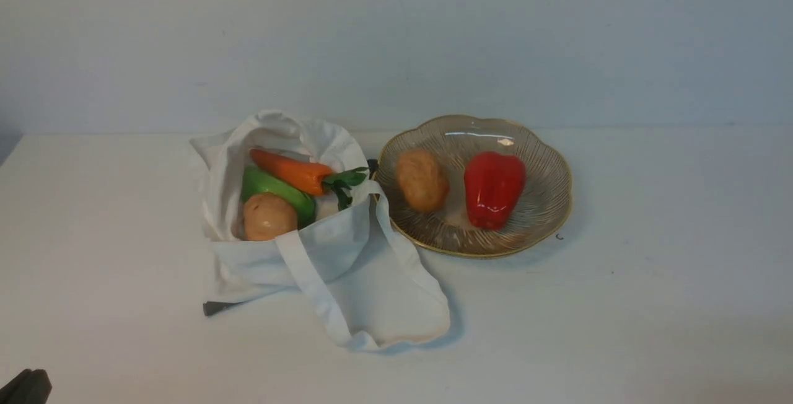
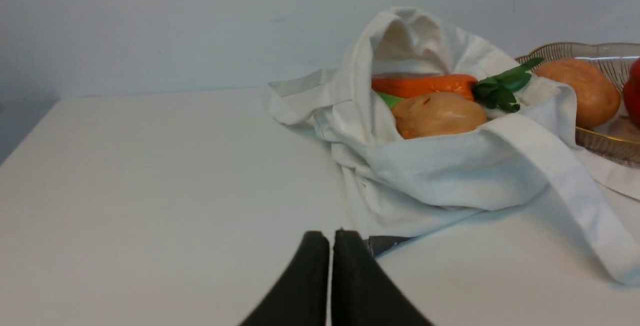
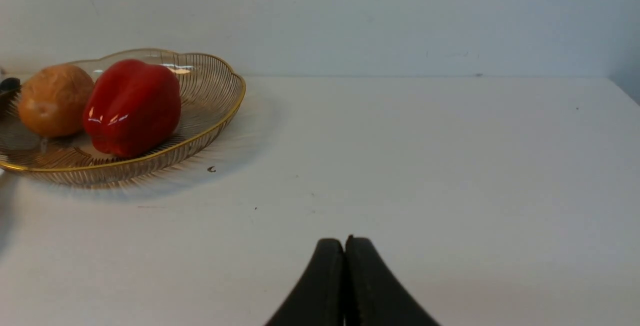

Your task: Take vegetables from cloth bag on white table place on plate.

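The cloth bag lies open on the white table, left of the plate. In the bag are a potato, a green pepper and a carrot. The plate holds a second potato and a red pepper. In the left wrist view the bag, its potato and carrot lie ahead of my left gripper, which is shut and empty. My right gripper is shut and empty, away from the plate.
A dark flat object sticks out from under the bag's near left corner. A small dark speck lies by the plate's right side. My left gripper's tip shows at the front view's lower left corner. A plain wall stands behind the table.
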